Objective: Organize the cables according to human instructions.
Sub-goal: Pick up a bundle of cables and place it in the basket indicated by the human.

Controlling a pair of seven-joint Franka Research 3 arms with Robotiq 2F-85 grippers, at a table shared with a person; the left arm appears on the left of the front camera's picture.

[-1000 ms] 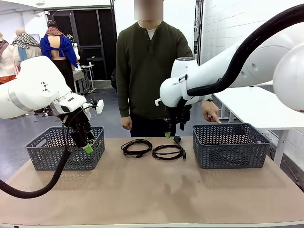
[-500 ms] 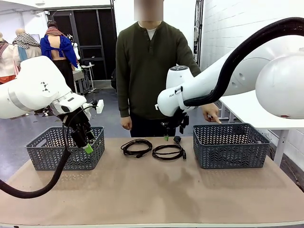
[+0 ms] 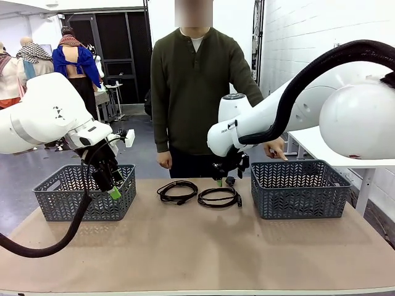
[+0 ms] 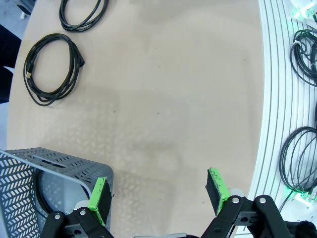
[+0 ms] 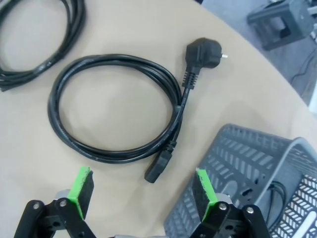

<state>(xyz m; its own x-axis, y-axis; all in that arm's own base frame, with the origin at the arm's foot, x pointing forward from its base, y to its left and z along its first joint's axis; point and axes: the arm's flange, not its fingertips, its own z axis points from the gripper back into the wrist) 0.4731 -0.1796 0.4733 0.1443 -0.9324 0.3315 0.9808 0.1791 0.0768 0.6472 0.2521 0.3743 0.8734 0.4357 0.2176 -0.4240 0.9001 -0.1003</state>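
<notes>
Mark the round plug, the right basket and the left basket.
round plug (image 5: 204, 52), right wrist view, on its black head.
right basket (image 3: 299, 202), front view, on its near wall.
left basket (image 3: 58, 203), front view, on its near wall.

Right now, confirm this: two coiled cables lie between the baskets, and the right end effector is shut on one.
The grip is wrong: the right wrist view shows the right end effector open above a cable. Two coiled cables lie between the baskets.
</notes>
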